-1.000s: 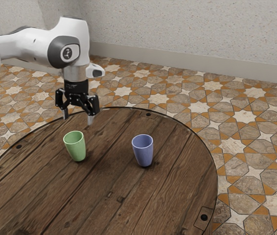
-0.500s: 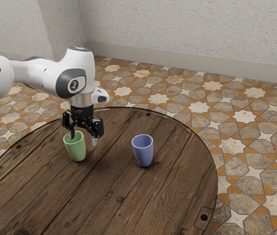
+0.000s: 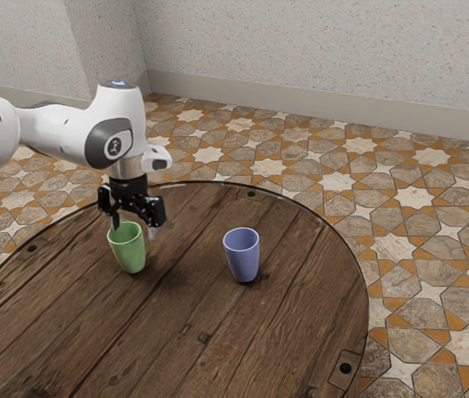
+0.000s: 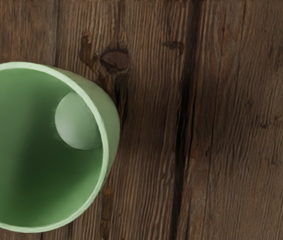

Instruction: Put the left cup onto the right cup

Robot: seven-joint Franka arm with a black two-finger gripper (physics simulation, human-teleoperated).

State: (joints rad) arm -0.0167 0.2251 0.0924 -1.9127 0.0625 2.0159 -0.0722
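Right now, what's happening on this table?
The arm's gripper is open and low at the rim of the green cup, not closed on it. The green cup stands upright on the wooden table, not lifted. The blue cup stands apart from it, toward the exterior view's right, with nothing on it.

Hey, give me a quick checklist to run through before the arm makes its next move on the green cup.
1. Green cup upright on the table: ok.
2. Blue cup upright, mouth up, nothing in it: ok.
3. The two cups stand apart, not touching: ok.
4. Gripper open: ok.
5. Gripper down at the green cup's rim: ok.
6. One finger inside the rim and one outside, ready to pinch the wall: cannot tell.
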